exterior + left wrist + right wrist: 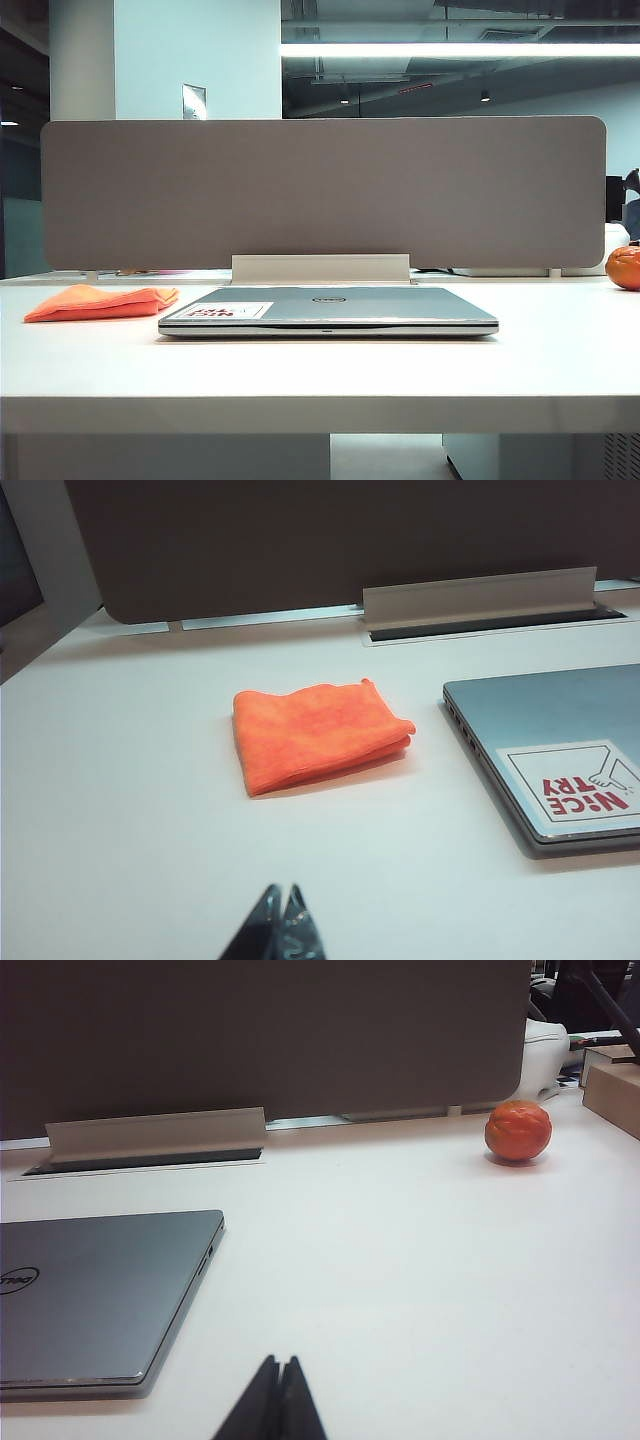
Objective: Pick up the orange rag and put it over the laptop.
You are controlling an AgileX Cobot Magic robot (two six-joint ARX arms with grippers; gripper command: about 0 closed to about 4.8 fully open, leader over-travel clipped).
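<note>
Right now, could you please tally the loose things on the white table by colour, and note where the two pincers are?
Orange: 2, the orange rag and a round pumpkin-like object
Silver-grey: 1, the closed Dell laptop
Total: 3
Left pincer: shut, empty, short of the rag.
Right pincer: shut, empty, near the laptop's other side.

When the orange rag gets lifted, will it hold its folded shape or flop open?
The orange rag looks soft, with loosely stacked, wavy layers, so it will probably droop and partly unfold. It likely weighs little. Pinched at one edge, it may trail on the table.
</note>
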